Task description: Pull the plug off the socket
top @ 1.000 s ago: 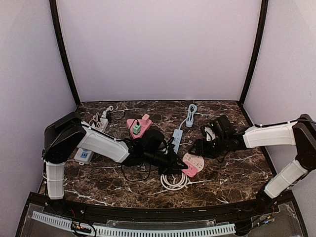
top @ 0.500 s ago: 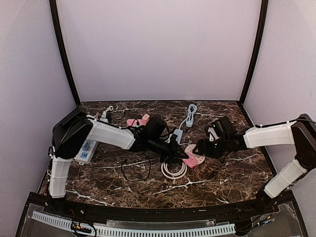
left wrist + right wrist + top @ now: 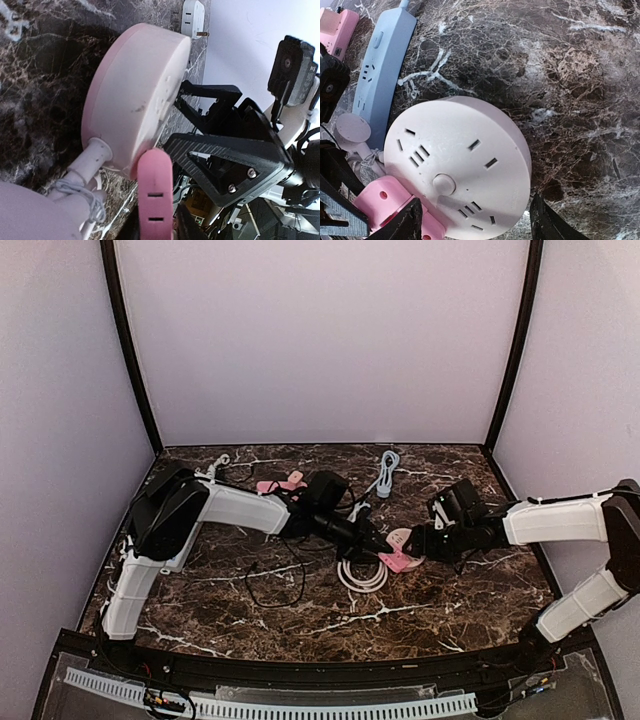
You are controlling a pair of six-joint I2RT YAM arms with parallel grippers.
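The round white socket (image 3: 402, 540) lies at mid-table, its slotted face filling the right wrist view (image 3: 465, 165). A pink plug (image 3: 385, 200) sits against its lower-left edge. My left gripper (image 3: 378, 545) reaches in from the left and is slightly open around the pink plug (image 3: 155, 192), which shows between its dark fingers. My right gripper (image 3: 420, 542) comes from the right, and its black fingertips (image 3: 542, 220) flank the socket's rim, part open. In the left wrist view the socket (image 3: 135, 90) is seen edge-on with its white cord (image 3: 85, 160) leading off.
A blue power strip (image 3: 360, 508) with its cable (image 3: 386, 468) lies behind the socket. A pink adapter (image 3: 280, 485) sits at back left. A white cable coil (image 3: 362, 575) and a black cable loop (image 3: 275, 585) lie in front. A white plug (image 3: 192, 17) lies further back.
Both grippers, with the socket and plug between them, have shifted right, the left one also toward the back of the table. The left arm has stretched out further, and the white coil followed.
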